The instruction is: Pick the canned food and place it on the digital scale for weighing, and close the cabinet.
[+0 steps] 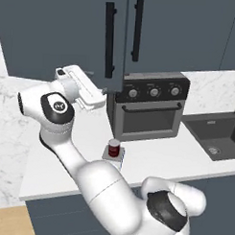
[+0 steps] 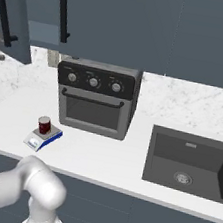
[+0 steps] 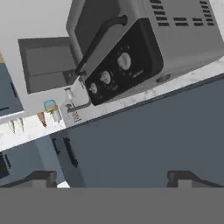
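While canned food (image 1: 114,148) sits on digital scale (image 1: 111,156) near counter front edge, open cabinet door (image 1: 62,33) edge lies just right of gripper (image 3: 111,180) (fingers spread, empty); door long axis vertical.

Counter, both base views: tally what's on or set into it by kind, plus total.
Canned food: 1, on the scale
Digital scale: 1
Toaster oven: 1
Sink: 1, set into the counter
Total: 4
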